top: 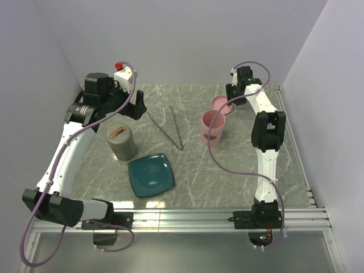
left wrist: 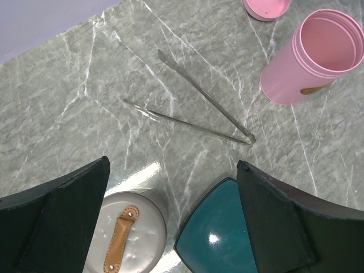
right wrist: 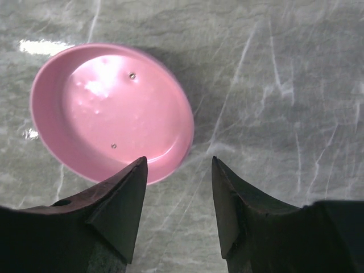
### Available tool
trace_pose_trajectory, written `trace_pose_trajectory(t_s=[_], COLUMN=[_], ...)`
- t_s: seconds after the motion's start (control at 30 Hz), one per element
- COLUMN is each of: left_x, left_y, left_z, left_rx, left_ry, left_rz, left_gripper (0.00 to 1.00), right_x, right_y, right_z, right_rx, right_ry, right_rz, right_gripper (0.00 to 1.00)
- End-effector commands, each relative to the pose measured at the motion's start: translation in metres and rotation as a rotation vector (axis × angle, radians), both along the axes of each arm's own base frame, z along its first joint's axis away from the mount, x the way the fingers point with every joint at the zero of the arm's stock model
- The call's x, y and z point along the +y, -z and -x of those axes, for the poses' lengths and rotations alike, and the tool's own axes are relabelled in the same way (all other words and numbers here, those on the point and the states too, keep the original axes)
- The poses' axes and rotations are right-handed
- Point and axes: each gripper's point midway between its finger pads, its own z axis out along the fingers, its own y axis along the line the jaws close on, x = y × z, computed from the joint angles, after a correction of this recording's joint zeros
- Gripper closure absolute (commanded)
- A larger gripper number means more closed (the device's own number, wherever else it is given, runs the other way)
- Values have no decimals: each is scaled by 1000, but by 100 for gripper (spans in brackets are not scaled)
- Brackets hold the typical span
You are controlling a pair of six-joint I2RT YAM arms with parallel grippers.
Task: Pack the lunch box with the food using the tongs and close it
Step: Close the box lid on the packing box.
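The silver tongs (top: 169,128) lie flat on the marble table, their arms spread in a V (left wrist: 196,116). My left gripper (top: 135,109) hovers to their left, open and empty (left wrist: 173,164). The pink lunch box (top: 212,128) stands upright with no lid on it (left wrist: 318,57). Its pink lid (top: 223,104) lies behind it, inner side up (right wrist: 111,108). My right gripper (top: 229,98) hangs over the lid's right edge, jaws apart with nothing between them (right wrist: 178,160). The teal plate (top: 152,174) looks bare (left wrist: 219,236). The food shows in no view.
A grey round container (top: 121,141) with a brown strap on its lid (left wrist: 122,236) stands left of the plate, under my left gripper. Walls close in the table at the back and both sides. A metal rail (top: 187,216) runs along the near edge.
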Motion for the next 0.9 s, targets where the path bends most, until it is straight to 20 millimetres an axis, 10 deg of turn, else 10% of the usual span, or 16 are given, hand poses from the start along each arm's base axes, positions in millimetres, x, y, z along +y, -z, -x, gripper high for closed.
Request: trace_pose_trajectory(t_s=[0.0,0.37,0.63,0.87], left_x=[-4,4,9,1], left_y=[-21,-43,-43,-52], left_z=[2,3,3,15], left_rx=[-63,-234,-224,-227], left_ry=[13,-19,-54,-2], left_rz=[42,44,49,84], left_gripper=[1,1,1,1], right_x=[-11,-4,-6,-36], right_y=[-4,16,11,-36], right_z=[-17,-23,-24,-25], right_rx=[-49,-27,-44,-123], right_ry=[45,38,50,74], right_rz=[40,3,-9,-61], right_gripper=[44,54,100,100])
